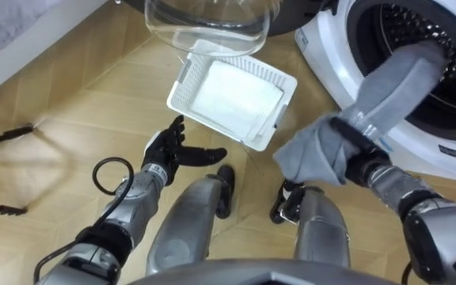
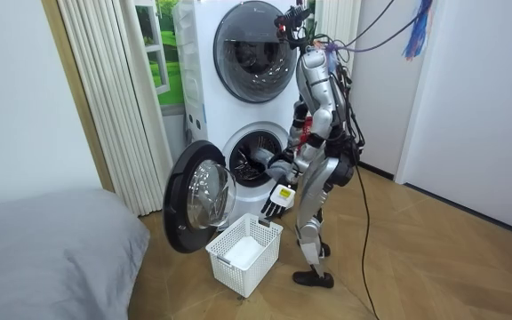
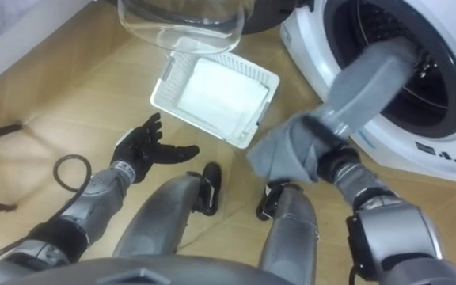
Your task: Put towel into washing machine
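Towel (image 1: 394, 79), grey, stretched in a long band: upper end inside the drum opening (image 1: 442, 71) of the washing machine (image 1: 450, 150), crossing the lower rim of the porthole, lower end bunched in a loose lump hanging below and on the left of the right hand (image 1: 359, 136)

Right hand's dark fingers curled across the band about midway along, clamped round the cloth; towel runs through the grip, with cloth on both sides of the fingers and draped over part of the hand. Palm hidden under the fabric

Right forearm reaches up from the lower right toward the machine front

Left hand (image 1: 172, 152) low on the left side, over the wooden floor (image 1: 70, 119), fingers spread and relaxed, thumb out, nothing in it, well apart from the towel

White slatted basket (image 1: 285, 79) on the floor between the left hand and the machine, its inside pale; cannot tell whether anything lies in it

Machine door (image 1: 212, 24), clear and round, swung open beyond the basket

Room view: robot stands upright facing the lower machine, basket just before its feet, a second machine (image 2: 252, 40) stacked above, grey bed (image 2: 52, 240) in the near left corner
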